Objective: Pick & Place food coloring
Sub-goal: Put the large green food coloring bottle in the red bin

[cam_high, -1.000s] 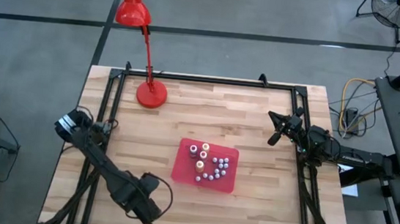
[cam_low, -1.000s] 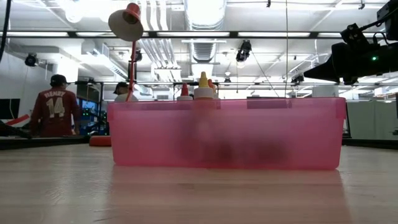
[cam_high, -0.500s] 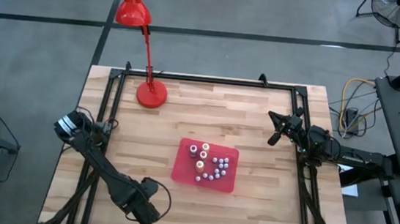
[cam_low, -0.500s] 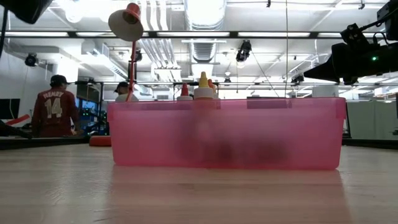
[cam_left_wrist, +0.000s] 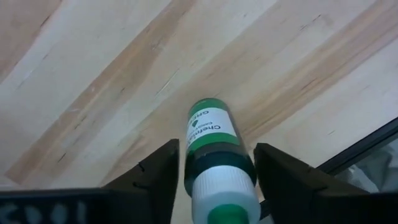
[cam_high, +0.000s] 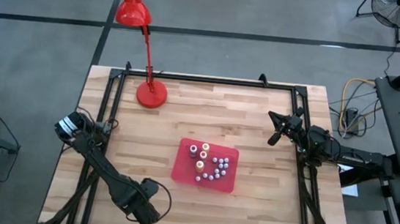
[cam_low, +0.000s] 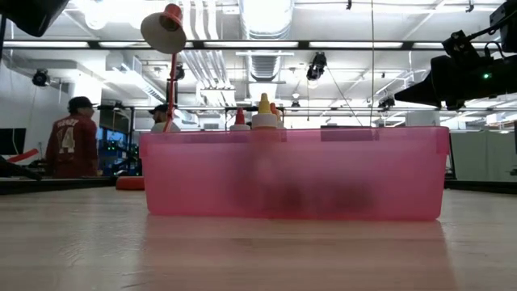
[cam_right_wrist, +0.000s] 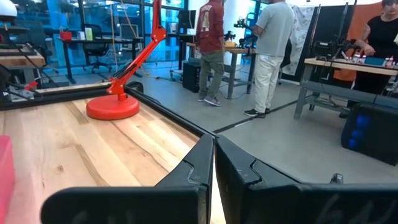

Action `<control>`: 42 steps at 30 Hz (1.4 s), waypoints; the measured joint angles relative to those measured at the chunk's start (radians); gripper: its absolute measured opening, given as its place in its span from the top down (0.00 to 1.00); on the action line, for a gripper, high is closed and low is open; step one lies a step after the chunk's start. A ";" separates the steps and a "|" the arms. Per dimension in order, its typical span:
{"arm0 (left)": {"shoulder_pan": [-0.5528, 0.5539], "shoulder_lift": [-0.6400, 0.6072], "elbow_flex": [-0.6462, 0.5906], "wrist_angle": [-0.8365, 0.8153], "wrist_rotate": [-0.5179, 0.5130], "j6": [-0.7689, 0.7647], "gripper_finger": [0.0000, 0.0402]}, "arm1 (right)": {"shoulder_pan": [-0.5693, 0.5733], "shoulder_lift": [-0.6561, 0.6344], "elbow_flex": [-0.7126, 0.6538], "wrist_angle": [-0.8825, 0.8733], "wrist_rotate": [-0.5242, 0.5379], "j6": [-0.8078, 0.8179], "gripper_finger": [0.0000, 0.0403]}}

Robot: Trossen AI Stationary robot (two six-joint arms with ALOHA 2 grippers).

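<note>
A green food coloring bottle (cam_left_wrist: pixel 210 134) with a white label and a white cap stands upright on the wood near the table's near edge. My left gripper (cam_left_wrist: pixel 217 148) points down over it, one finger on each side. In the high view that gripper (cam_high: pixel 146 211) hides the bottle. Several more small bottles (cam_high: pixel 209 166) stand in a pink bin (cam_high: pixel 182 170) at the table's middle; their tips (cam_low: pixel 262 109) show above the bin's rim in the low view. My right gripper (cam_high: pixel 273 134) waits shut at the right edge, level above the table. My left gripper has the green bottle's upper body (cam_left_wrist: pixel 214 158), just below the cap, between its two fingers, which come from above, pointing down. Whether the fingers (cam_left_wrist: pixel 163 168) touch the bottle's sides I cannot tell. The bottle stands upright with its base on the table.
A red lamp stands with its round base (cam_high: pixel 151 94) at the far left of the table. Black frame rails (cam_high: pixel 112 103) run along the table's left, right and far sides. People (cam_low: pixel 73 137) move in the room behind.
My left gripper has sunk toward the table near its near edge; a dark part of that arm now shows at the top left of the low view, where it did not a second ago.
</note>
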 joint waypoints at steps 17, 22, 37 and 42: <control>0.002 -0.003 0.000 -0.002 0.030 0.026 0.69 | 0.000 0.000 0.000 0.000 0.000 -0.002 0.98; 0.020 -0.006 0.043 -0.074 0.028 0.073 0.70 | 0.000 0.000 0.000 0.000 0.000 0.005 0.98; 0.140 -0.008 0.274 -0.307 -0.046 0.298 0.70 | 0.000 0.000 0.000 0.000 0.000 -0.005 0.98; 0.196 -0.008 0.332 -0.345 -0.054 0.382 0.70 | 0.000 0.000 0.000 0.000 0.000 0.001 0.98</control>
